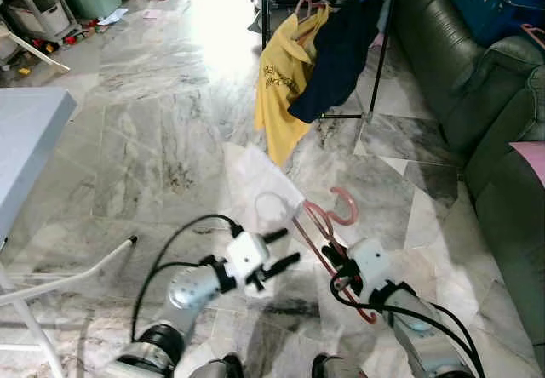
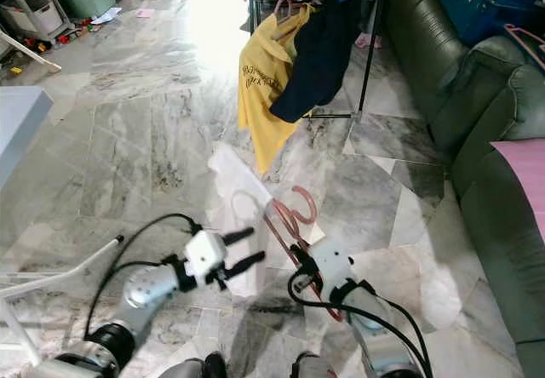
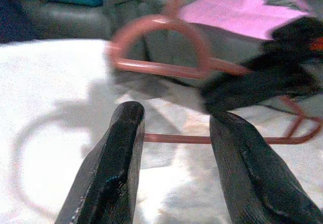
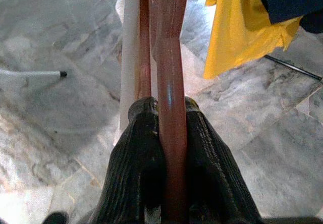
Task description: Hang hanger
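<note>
A pink plastic hanger [image 1: 322,225] with a white garment [image 1: 260,192] draped on it is held up in front of me. My right gripper [image 1: 339,263] is shut on the hanger's upper arm, and the right wrist view shows the pink bar [image 4: 170,98] pinched between both fingers. My left gripper [image 1: 281,249] is open just left of the hanger, its fingers [image 3: 113,168] spread against the white cloth [image 3: 60,98]. Ahead stands a black clothes rack [image 1: 375,46] carrying a yellow shirt [image 1: 285,80] and a dark navy garment [image 1: 336,50] on hangers.
A dark green sofa [image 1: 477,114] runs along the right, with a pink cloth [image 1: 532,157] on its arm. A grey table [image 1: 25,140] and its white legs [image 1: 77,272] are at my left. Clutter and shelves [image 1: 34,12] lie far left. Marble floor [image 1: 162,114] stretches toward the rack.
</note>
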`<state>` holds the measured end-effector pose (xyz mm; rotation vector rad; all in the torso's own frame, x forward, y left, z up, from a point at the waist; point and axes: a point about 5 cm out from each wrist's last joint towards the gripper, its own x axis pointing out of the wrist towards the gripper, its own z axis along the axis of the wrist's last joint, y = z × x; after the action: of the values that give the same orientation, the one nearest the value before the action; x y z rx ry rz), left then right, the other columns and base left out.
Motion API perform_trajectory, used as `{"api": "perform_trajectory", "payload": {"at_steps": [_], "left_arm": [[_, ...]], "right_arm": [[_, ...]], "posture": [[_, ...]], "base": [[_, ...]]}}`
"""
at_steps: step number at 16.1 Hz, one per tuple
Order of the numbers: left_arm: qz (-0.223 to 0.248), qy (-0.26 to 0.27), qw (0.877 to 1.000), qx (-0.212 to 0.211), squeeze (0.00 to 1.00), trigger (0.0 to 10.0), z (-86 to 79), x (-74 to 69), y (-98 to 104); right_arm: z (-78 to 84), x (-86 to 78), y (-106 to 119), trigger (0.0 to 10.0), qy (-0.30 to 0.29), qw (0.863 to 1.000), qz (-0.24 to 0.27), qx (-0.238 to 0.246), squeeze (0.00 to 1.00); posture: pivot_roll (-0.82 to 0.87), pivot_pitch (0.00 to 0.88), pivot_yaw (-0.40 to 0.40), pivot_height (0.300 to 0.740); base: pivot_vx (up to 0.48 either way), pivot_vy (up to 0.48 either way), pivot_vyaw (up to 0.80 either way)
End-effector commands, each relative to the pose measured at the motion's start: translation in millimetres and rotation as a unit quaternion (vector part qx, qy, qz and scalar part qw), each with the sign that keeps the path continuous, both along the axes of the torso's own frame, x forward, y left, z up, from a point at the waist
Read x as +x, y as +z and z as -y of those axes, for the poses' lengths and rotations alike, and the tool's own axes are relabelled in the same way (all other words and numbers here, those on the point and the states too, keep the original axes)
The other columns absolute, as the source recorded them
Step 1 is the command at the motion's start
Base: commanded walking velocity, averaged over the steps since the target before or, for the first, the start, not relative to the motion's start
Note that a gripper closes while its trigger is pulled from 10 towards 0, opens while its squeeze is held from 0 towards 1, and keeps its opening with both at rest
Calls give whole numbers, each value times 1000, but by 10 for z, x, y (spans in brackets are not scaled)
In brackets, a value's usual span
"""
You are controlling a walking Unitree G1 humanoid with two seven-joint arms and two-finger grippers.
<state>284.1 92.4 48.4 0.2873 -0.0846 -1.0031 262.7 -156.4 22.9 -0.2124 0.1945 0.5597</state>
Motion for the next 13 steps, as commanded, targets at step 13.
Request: {"api": "perform_trajectory", "payload": {"at_steps": [13], "left_arm": [[114,-20,972,205,1000,10000,-330,114,41]], "right_arm": [[426,-206,-101,10000,76,992,-38,-91,0]], "posture": [[-214,168,58,740]], "base": [[0,0,0]]}}
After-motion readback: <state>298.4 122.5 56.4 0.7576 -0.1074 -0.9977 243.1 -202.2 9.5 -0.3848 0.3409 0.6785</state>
